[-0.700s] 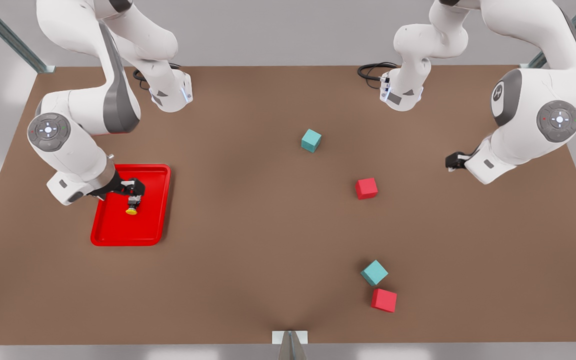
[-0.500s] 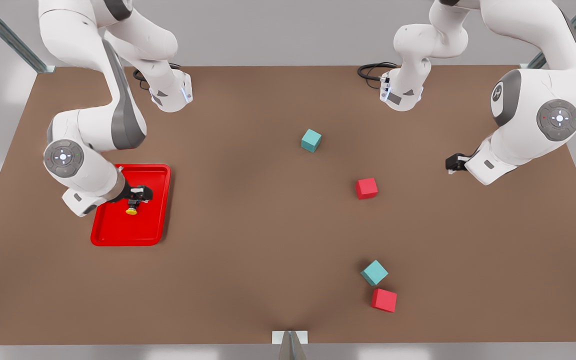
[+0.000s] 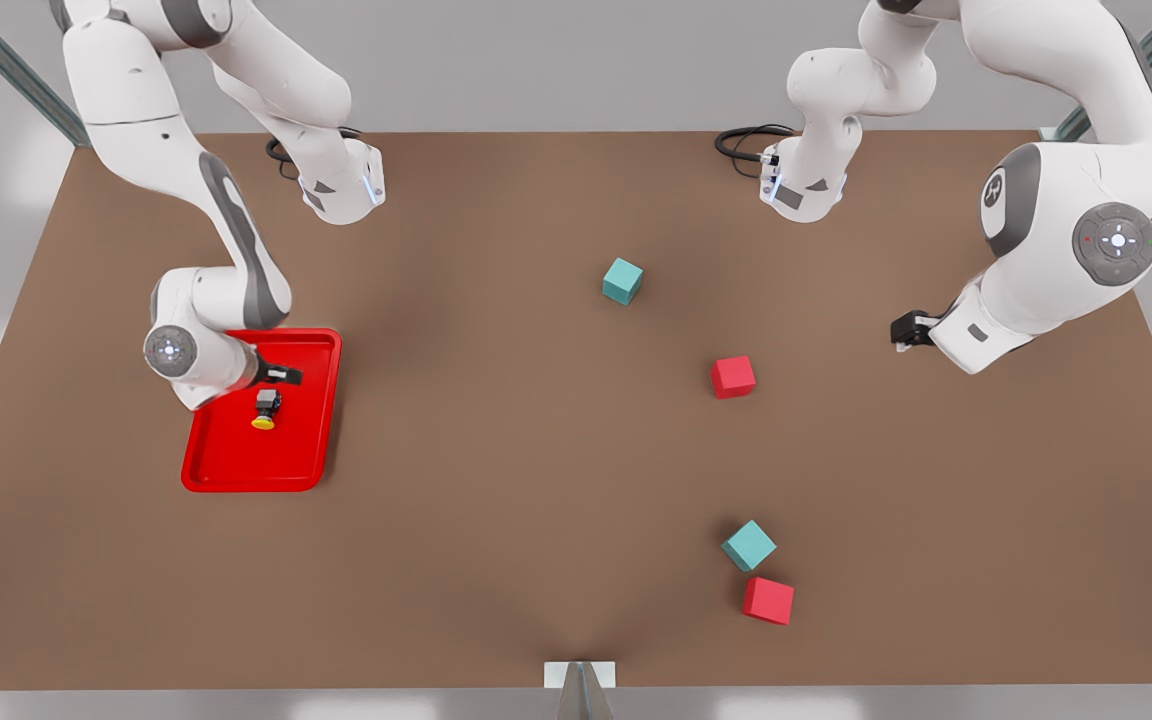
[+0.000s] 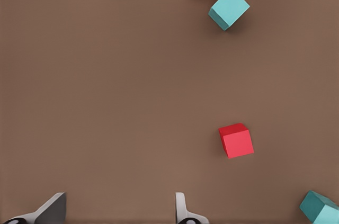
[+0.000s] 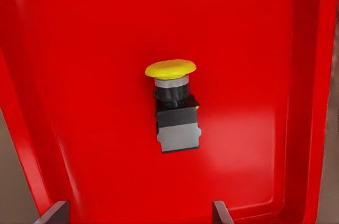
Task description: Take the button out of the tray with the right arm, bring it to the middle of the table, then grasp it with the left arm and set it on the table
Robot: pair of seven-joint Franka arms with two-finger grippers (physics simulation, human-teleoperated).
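Note:
The button lies on its side in the red tray at the front view's left, its yellow cap toward the table's near edge. My right gripper hangs over the tray just behind the button, apart from it. In the right wrist view the button lies on the tray floor, and the right gripper is open with its fingertips wide apart. My left gripper waits at the front view's right, above the table. In the left wrist view it is open and holds nothing.
A teal cube and a red cube sit right of centre. Another teal cube and red cube lie near the front edge. The left wrist view shows the red cube and the teal cube.
The right arm's wrist has shifted over the tray and turned. Its gripper, which overlapped the button before, now sits just behind it. The left arm has barely moved.

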